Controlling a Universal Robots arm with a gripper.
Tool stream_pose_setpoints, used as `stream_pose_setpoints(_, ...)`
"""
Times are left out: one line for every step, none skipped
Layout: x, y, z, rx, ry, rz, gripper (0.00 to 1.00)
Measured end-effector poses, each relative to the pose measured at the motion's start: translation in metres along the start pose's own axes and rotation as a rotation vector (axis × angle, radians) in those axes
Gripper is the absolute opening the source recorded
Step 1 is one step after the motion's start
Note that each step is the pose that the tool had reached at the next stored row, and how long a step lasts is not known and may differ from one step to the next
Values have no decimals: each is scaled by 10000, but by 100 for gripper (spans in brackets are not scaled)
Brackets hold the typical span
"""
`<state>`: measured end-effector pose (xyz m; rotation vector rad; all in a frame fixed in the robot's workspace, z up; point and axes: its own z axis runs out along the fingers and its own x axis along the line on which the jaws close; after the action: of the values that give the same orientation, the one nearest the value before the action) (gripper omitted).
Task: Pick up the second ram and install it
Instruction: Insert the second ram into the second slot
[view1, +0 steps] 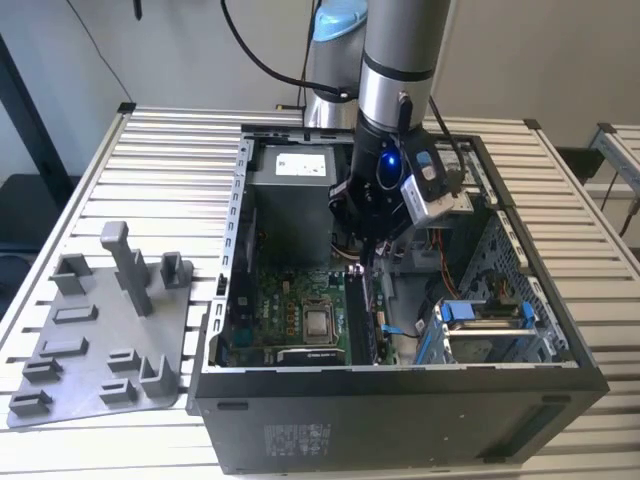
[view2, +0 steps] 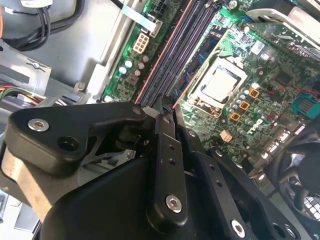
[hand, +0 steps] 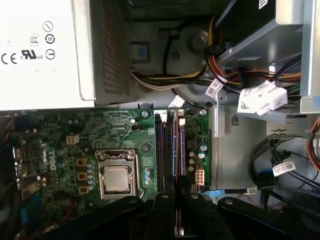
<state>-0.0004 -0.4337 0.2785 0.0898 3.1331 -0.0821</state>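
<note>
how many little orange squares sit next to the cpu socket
3. In the first wrist view they form one row beside the cpu socket, on its side away from the memory slots: one orange square, another, a third. None looks hidden.

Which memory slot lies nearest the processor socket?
The outermost slot, directly beside the socket; the others lie beyond it, toward the white connector.

We were in what looked like a robotics lab or test workshop. A slatted metal bench (view1: 150, 180) carried an opened computer case (view1: 400, 390), its green motherboard (hand: 125, 145) and bundled cables (hand: 165, 80) laid bare. A grey plastic fixture tray (view1: 100, 340) lay beside the case, and a robot arm (view1: 400, 60) stood at the bench before a plain pale wall.
</note>
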Motion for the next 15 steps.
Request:
stream_pose_setpoints(0,0,9,1,0,4,14)
stream_pose_setpoints(0,1,18,2,1,7,14)
stream_pose_setpoints(0,2,27,3,0,11,14)
stream_pose_setpoints(0,2,34,7,0,15,14)
stream_pose_setpoints(0,2,43,9,0,18,14)
stream_pose_setpoints(0,3,51,12,1,22,14)
stream_pose_setpoints(0,4,60,14,0,25,14)
stream_pose_setpoints(0,4,67,19,1,29,14)
stream_pose_setpoints(1,4,74,22,0,34,14)
stream_pose_setpoints(1,4,82,28,0,37,14)
stream_pose_setpoints(1,5,89,33,0,40,14)
stream_pose_setpoints(1,5,96,38,0,42,14)
stream_pose_setpoints(1,5,103,42,0,43,14)
stream_pose_setpoints(1,6,110,46,0,45,14)
stream_pose_setpoints(1,6,117,50,0,47,14)
